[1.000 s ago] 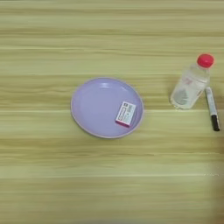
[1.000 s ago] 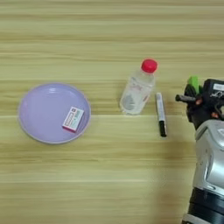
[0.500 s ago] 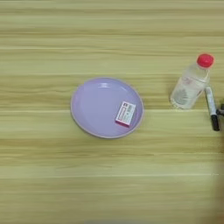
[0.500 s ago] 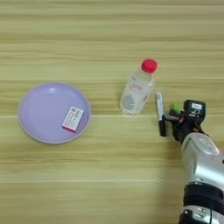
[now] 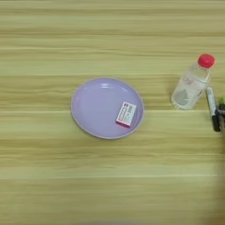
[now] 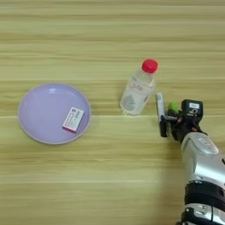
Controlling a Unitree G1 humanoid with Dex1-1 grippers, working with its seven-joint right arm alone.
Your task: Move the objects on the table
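Bottle (image 6: 138,90) of clear plastic with a red cap stands on the striped wooden surface (image 6: 110,184); just right lies a slim marker (image 6: 161,114). The black hand (image 6: 176,121) sits at the marker; its grip is unclear. A round lilac plate (image 6: 39,132) holds a small box (image 6: 73,119).

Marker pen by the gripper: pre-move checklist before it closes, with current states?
1. Slim grey-white marker pen with black end flat on the light wooden table: ok.
2. Right gripper at the pen's black end: ok; contact cannot tell.
3. Finger state: cannot tell.
4. Small green bar is part of the gripper: ok.
5. Clear plastic bottle with red cap stands upright just left of the pen, apart from the gripper: ok, but close.
6. Lilac round plate with the small white-and-red box far left of the arm: ok.
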